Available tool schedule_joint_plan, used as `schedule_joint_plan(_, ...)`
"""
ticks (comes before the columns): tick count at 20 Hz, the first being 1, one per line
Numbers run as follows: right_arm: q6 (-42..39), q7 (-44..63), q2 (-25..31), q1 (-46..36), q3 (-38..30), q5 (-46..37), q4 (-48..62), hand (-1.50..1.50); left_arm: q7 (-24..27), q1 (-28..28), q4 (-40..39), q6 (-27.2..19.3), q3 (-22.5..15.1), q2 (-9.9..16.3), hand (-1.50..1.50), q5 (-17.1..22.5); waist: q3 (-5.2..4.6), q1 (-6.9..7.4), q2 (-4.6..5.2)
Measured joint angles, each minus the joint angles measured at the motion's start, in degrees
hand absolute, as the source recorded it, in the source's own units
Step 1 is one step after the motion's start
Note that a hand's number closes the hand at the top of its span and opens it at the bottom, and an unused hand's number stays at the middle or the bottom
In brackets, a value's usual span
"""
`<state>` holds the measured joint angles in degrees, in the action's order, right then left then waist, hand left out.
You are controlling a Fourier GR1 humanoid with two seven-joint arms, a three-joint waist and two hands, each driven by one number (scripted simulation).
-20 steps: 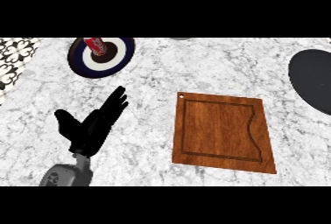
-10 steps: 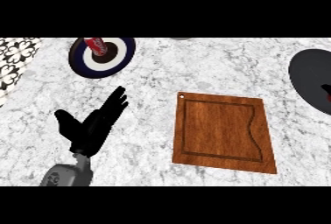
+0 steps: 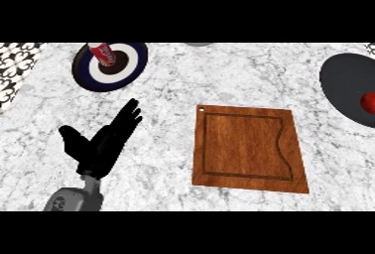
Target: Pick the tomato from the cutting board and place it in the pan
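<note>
The red tomato (image 3: 367, 101) shows at the right edge, lying inside the dark round pan (image 3: 345, 87); only part of it is in view. The wooden cutting board (image 3: 249, 148) lies bare in the middle of the marble counter. My left hand (image 3: 102, 143) rests open to the left of the board, fingers straight and pointing up and to the right, nothing in it. My right hand does not show in the head view.
A round plate (image 3: 110, 67) with a dark blue rim and white ring sits at the back left, with a red can (image 3: 104, 53) standing on it. A patterned tile strip (image 3: 16, 64) runs along the far left edge.
The view has shifted a little, so the pan reaches further in from the right and the tomato in it has come into sight. My left hand has stayed still.
</note>
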<state>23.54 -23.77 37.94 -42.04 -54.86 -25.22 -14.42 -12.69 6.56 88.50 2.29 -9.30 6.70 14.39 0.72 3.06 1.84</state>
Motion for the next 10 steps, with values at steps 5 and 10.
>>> schedule_joint_plan(5,-11.48,-5.65,1.97,4.63,-2.40,3.51,1.83,-1.50,-0.37,-0.06,0.19,-0.48,0.70,0.13,0.00,0.02,-0.09,-0.59,-0.31)
schedule_joint_plan(10,-21.26,-10.55,3.63,9.27,-3.41,5.64,3.14,-1.50,-0.41,-1.42,0.95,-0.67,0.18,-0.27,0.00,-0.32,-0.20,-0.98,-0.68)
